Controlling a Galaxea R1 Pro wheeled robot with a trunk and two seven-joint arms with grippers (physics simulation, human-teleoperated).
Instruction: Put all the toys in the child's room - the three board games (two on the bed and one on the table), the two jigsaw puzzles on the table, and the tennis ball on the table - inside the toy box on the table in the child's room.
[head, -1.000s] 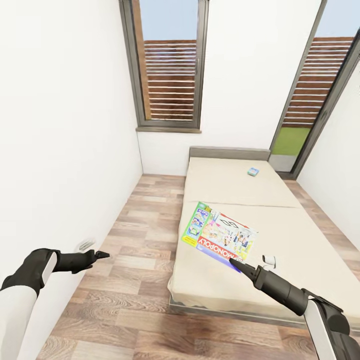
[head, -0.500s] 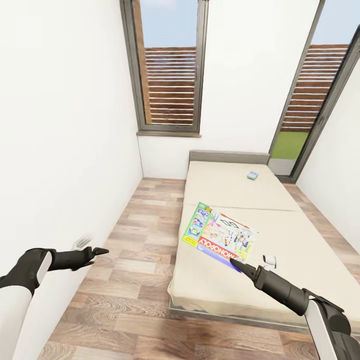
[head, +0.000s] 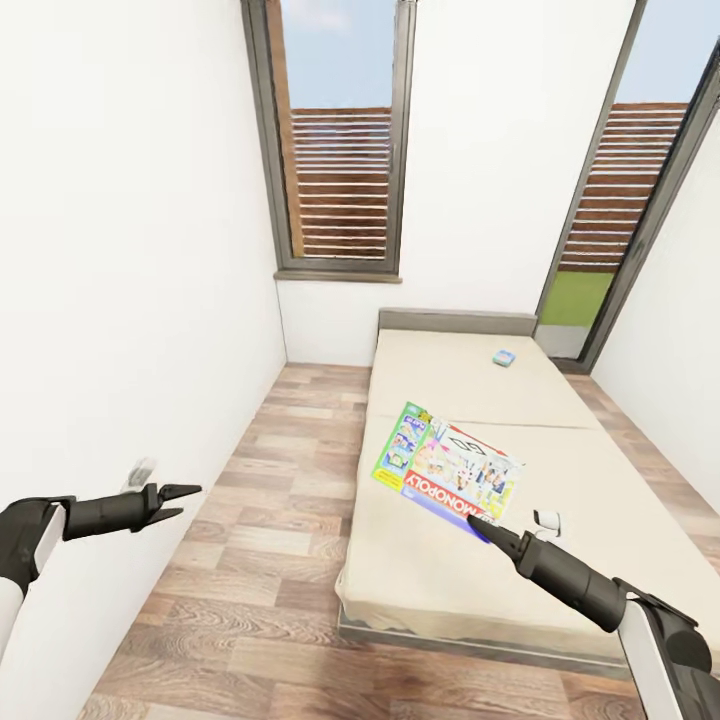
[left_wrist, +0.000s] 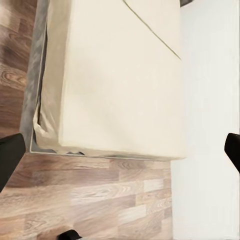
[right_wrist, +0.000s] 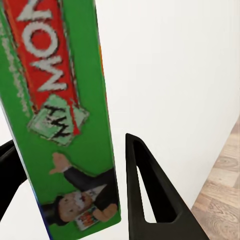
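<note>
Head view: child's room, white walls, wood-plank floor, tall grey-framed windows.
Bed: wide beige mattress with low grey headboard, ahead and right of centre.
Board game, large: flat Monopoly box held up in the right pincer, above the near half of the mattress, set askew.
Board game, small: little blue box on the far half, near the headboard, well apart from the first.
Right pincer: at the near corner of the Monopoly box; in the right wrist view the box's green edge stands between the two dark fingers, jaws parted. They hold the box.
Left pincer: jaws spread, empty, held out over the floor beside the left wall, well apart from the bed.
Step in hand (judged): carrying the Monopoly box, held by its edge.
Method advised: grip near the corner is likely to let a wide flat box droop, so carry it slowly and level.
Risk: box sliding out of the jaws if not pinched firmly.
</note>
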